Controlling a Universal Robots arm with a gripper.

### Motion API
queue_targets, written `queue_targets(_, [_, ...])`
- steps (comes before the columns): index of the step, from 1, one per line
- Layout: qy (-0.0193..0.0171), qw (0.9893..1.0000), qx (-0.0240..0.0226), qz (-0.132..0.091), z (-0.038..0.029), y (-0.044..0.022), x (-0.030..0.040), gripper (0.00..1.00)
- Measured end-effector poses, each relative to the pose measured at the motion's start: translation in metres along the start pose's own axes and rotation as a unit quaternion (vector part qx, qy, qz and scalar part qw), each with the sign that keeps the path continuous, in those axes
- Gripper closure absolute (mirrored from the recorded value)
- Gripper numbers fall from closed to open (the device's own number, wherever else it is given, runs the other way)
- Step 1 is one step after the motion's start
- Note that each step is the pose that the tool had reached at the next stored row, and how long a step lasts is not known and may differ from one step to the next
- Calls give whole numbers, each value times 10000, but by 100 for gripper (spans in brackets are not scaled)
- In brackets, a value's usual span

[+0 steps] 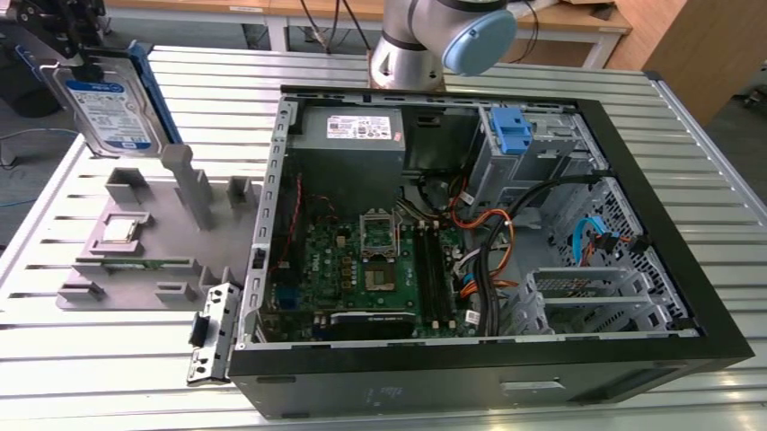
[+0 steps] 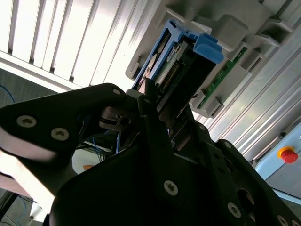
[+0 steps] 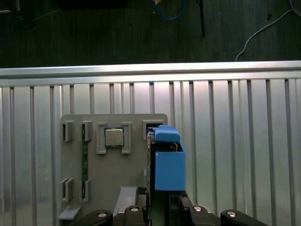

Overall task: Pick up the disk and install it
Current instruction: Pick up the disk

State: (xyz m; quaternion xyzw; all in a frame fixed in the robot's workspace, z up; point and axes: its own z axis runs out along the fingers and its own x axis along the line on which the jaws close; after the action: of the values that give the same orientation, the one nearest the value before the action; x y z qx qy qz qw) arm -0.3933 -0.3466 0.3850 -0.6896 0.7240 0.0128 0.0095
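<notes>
1. A slatted metal table (image 1: 108, 377) is being used as the work surface, and an open computer case (image 1: 480, 386) is lying on it.
2. The disk (image 1: 114, 112) is being held clear of the table by the gripper (image 1: 72, 40), label side showing in the exterior view.
3. The gripper's fingers are being kept clamped on one end of the drive, so that the disk is hanging straight out from the hand.
4. In the second wrist view, the blue side rails are being shown just beyond the gripper (image 2: 157, 101).
5. Directly beneath the hand, a grey fixture tray (image 3: 117, 174) is lying, with a processor chip (image 3: 113, 137) and a memory stick (image 3: 85, 155) sitting in its recesses.
6. Well away from the hand, a bare blue bracket (image 1: 512, 130) is sitting inside the case, near a grey power supply box (image 1: 354, 130).
</notes>
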Motion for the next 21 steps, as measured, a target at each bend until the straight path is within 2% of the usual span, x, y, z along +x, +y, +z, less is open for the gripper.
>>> queue_targets(11, [0, 10000, 1, 0, -154, 1, -5, 65])
queue_targets(18, [0, 10000, 1, 0, -294, 2, -9, 65])
queue_targets(21, [-1, 10000, 1, 0, -324, 2, -10, 65])
